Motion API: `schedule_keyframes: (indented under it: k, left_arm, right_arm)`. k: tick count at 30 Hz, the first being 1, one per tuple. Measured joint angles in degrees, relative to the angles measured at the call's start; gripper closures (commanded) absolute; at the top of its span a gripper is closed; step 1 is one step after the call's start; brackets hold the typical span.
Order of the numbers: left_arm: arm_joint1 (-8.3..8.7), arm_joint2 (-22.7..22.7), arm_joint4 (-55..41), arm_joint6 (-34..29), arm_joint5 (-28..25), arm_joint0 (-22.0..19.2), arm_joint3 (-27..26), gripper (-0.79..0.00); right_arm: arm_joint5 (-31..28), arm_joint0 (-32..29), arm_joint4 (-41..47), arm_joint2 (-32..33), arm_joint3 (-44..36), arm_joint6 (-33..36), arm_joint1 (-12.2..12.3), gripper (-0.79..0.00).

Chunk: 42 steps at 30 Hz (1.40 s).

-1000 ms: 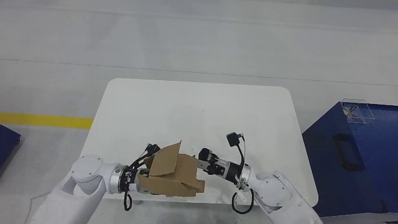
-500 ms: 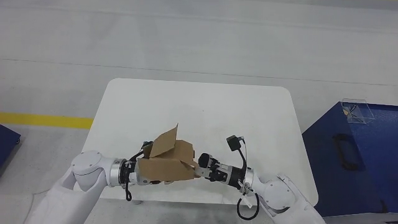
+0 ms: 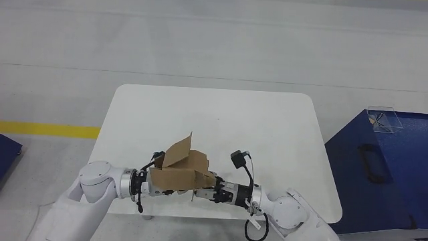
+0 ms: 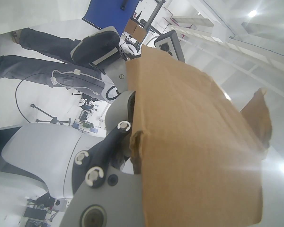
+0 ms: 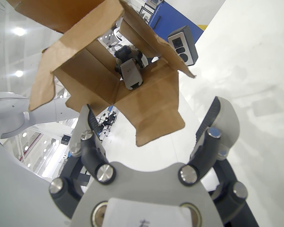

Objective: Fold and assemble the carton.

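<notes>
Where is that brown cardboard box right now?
In the top view the carton hangs over the white table's near edge, between the two arms. The left gripper holds it, and the open right gripper faces its open end.

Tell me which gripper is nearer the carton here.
Left. The left gripper is clamped on a wall of the carton, reaching inside it. The right gripper is open at the carton's open end, with a flap just ahead, not gripped.

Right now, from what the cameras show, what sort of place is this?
Probably a factory hall or robot test lab: a wide pale polished floor with painted yellow lines, a dark blue cabinet beside the white rounded table, and a brown cardboard carton held over it.
</notes>
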Motion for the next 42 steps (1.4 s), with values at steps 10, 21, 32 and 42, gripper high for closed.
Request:
schedule_keyframes:
  k: [10,21,32,42]
  left_arm:
    - [0.32,-0.9,0.4,-1.5,-1.6,1.1,-0.5,0.000]
    - [0.33,0.5,2.9,-3.2,-3.1,1.1,-2.2,0.000]
    - [0.44,1.0,4.6,-3.4,-4.7,1.7,-3.8,0.000]
    - [0.46,1.2,5.3,-3.1,-5.2,1.9,-4.0,0.000]
  right_arm:
    - [-1.1,-2.0,1.7,5.7,0.7,0.6,1.1,-0.785]
    - [-3.3,-5.2,4.1,10.6,-4.3,0.7,2.1,-0.785]
    - [0.2,-0.7,-0.2,3.6,-1.0,-1.6,0.5,-0.785]
    - [0.4,1.4,0.4,1.0,1.3,-1.8,-0.3,-0.785]
